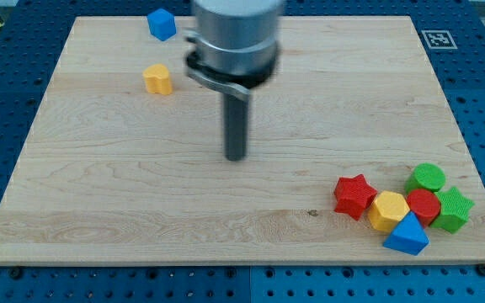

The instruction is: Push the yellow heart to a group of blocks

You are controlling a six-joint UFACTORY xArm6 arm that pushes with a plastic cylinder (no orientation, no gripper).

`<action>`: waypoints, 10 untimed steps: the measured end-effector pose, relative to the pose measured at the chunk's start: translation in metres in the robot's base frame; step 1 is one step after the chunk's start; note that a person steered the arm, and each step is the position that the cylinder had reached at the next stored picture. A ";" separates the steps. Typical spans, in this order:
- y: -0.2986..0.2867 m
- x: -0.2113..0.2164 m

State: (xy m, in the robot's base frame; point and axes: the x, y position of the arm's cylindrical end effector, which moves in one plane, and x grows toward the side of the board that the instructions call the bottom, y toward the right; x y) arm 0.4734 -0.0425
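The yellow heart (157, 79) lies near the board's upper left. My tip (237, 156) is moving low over the board's middle, to the right of and below the heart, well apart from it. A group of blocks sits at the lower right: a red star (354, 195), a yellow hexagon (388, 209), a blue triangle (407, 235), a red cylinder (424, 204), a green cylinder (429, 177) and a green star (454, 209), packed close together.
A blue cube (162, 23) sits at the top left, above the heart. The wooden board (125, 194) lies on a blue perforated table. A marker tag (437, 39) is at the board's top right corner.
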 end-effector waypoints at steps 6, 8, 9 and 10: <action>-0.103 -0.132; -0.072 -0.108; -0.065 -0.094; -0.053 -0.081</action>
State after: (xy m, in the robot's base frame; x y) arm 0.3920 -0.0958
